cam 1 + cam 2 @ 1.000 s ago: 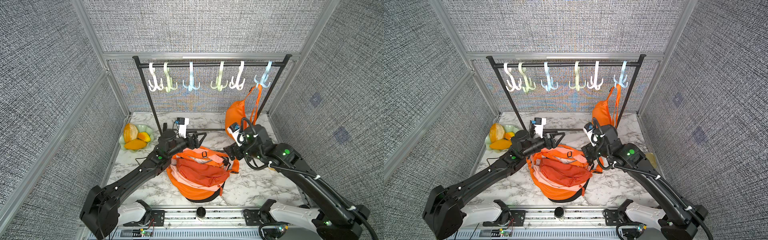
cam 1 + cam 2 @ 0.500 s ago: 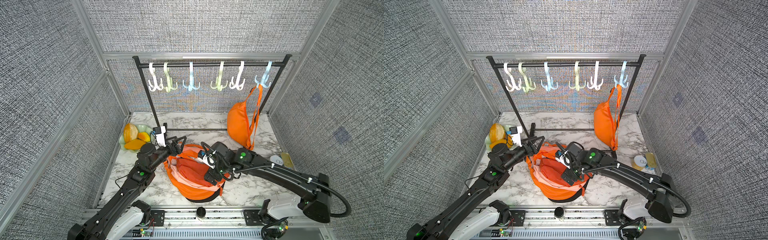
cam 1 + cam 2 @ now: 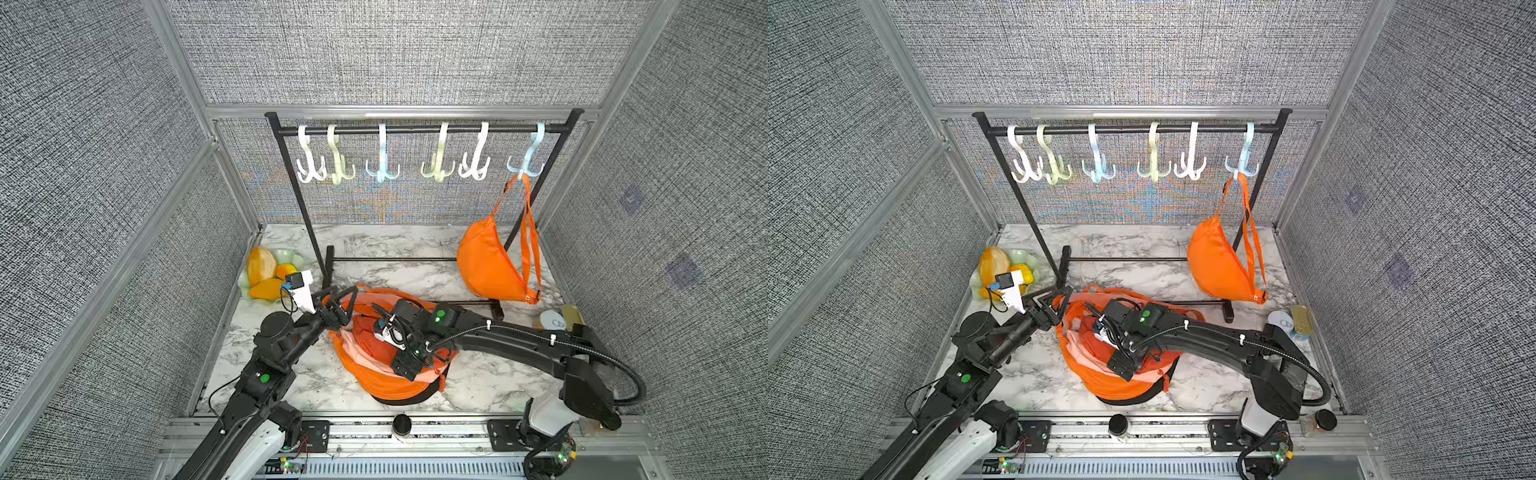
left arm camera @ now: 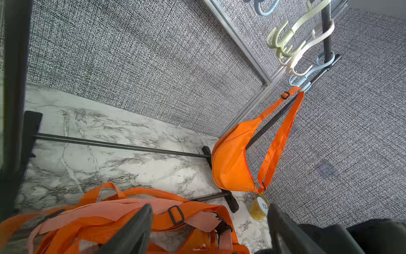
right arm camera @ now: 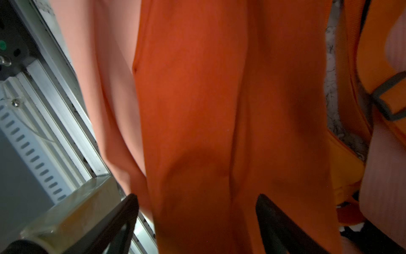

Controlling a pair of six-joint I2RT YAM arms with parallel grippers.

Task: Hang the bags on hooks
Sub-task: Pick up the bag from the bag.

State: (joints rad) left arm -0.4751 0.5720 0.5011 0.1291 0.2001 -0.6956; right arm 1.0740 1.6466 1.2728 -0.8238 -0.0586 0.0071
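Table bags: pile of orange bags [image 3: 374,380] slumped on the marble table [image 3: 395,245], front and centre, just in front of the rack's feet. Peach and orange straps [image 4: 136,206] tangled on top, black buckles showing in the left wrist view.

Hung bag: one orange sling bag [image 3: 486,266] dangling by its strap off the pale blue hook [image 3: 525,162], last one at the right end of the rack [image 3: 415,129]. Bottom of it hanging just above the table beside the rack's right leg. Same thing in both top views.

Other hooks: five more on the bar, white and pale green and one more blue, all bare.

Left claw: left gripper [image 3: 341,293] at the far-left edge of the pile, low over the straps. Jaws spread wide, nothing pinched between them in the wrist shot [image 4: 208,206].

Right claw: right gripper [image 3: 409,365] reaching in from the right, nose down on the middle of the pile. Jaws well apart in the wrist view [image 5: 197,198], dark orange fabric filling the frame right past the fingertips. Touching or just hovering, honestly can't tell, but no fold clamped.

Off to the side: pale bowl [image 3: 291,257] with yellow-orange fruit [image 3: 262,266] at the left wall, behind the left arm.
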